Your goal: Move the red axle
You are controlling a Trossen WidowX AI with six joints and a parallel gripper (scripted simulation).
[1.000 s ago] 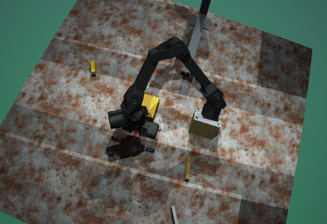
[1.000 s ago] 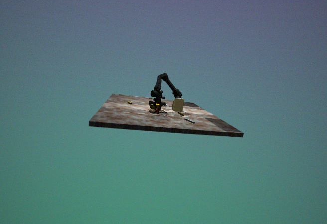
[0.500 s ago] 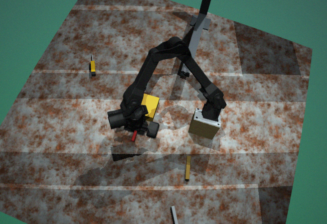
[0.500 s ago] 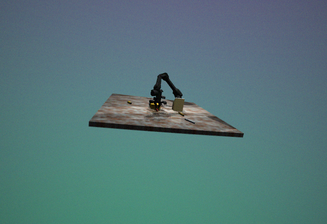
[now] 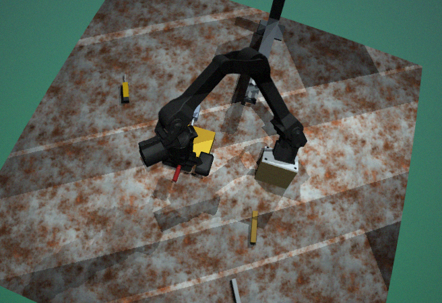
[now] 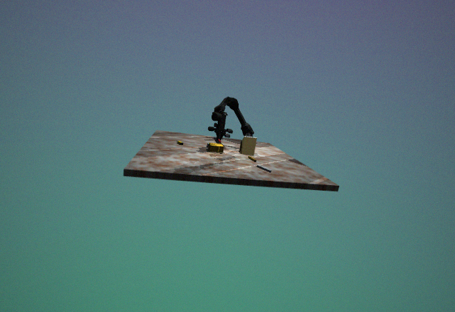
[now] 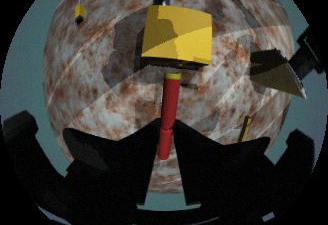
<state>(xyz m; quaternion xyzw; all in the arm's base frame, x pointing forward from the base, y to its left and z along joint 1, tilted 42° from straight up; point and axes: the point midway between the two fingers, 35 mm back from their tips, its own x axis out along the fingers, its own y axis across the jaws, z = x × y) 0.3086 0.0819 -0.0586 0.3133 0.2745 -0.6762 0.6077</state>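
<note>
My gripper [image 5: 178, 167] [image 6: 218, 139] [image 7: 167, 122] is shut on the red axle [image 5: 176, 174] [image 7: 170, 101]. The axle has a yellow-green band at its far end, which shows free of the yellow block in the wrist view. The gripper holds it raised above the table. The yellow block [image 5: 204, 142] [image 6: 216, 148] [image 7: 177, 34], seemingly the beam, sits on the table just beyond the axle, partly hidden by the arm in the top view. A grey structure [image 5: 266, 44], possibly the bracket, stands at the back behind the arm. I cannot make out its V-blocks.
The arm's olive base box [image 5: 276, 174] [image 6: 248, 145] [image 7: 275, 74] stands right of the yellow block. A small yellow-and-black tool [image 5: 124, 89] [image 7: 79, 13] lies at the left. A yellow bar [image 5: 253, 227] [image 6: 252, 159] and a grey bar [image 5: 235, 290] [image 6: 263, 168] lie toward the front.
</note>
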